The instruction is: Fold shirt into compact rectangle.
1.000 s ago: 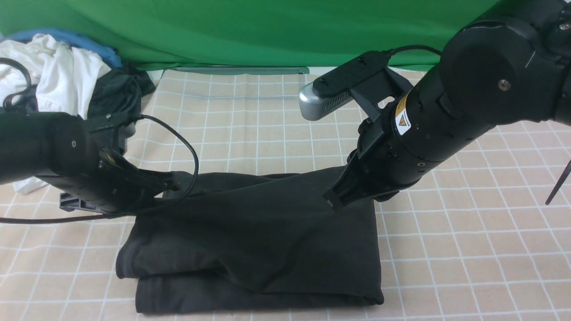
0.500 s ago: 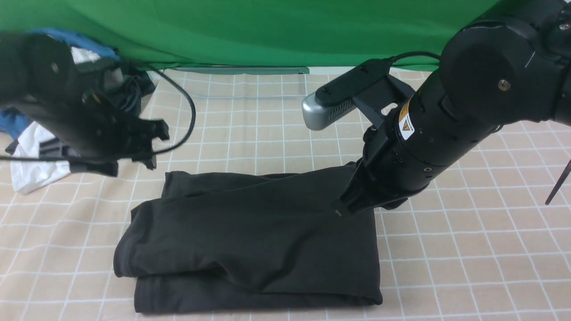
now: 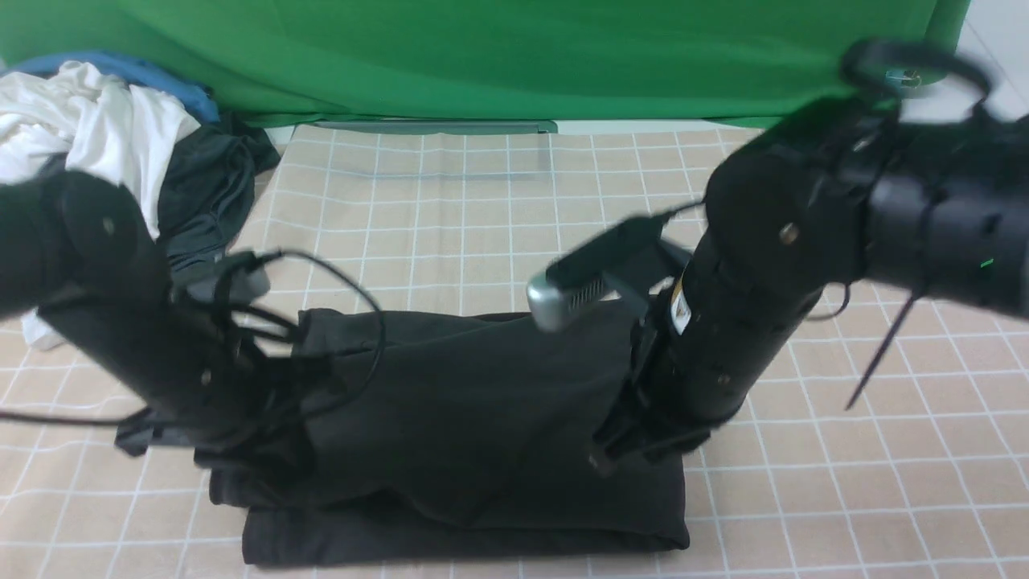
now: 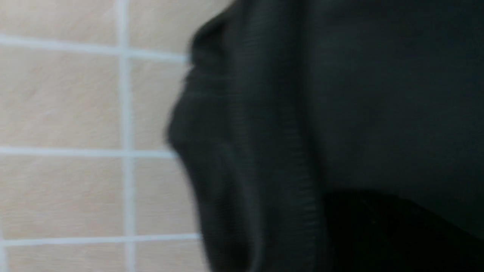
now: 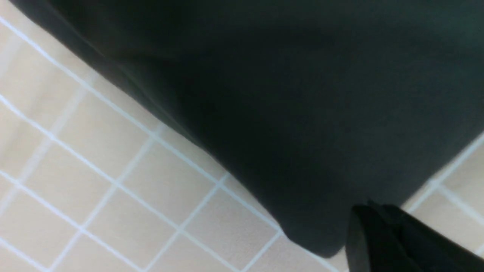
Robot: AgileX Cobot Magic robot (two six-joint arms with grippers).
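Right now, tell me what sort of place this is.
Probably a robot recording setup for cloth folding, not a home: a green backdrop cloth hangs behind a grid-patterned table cover, with a black shirt being folded and spare clothes piled aside.

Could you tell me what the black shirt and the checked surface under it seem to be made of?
Shirt: probably a matte cotton knit; the left wrist view shows fine ribbing and soft folds. Surface: apparently a beige cloth with white grid lines, faintly creased; possibly vinyl.

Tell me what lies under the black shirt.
Under the folded black shirt lies the beige checked tablecloth, visible all around it. Anything between its layers or directly beneath is covered.
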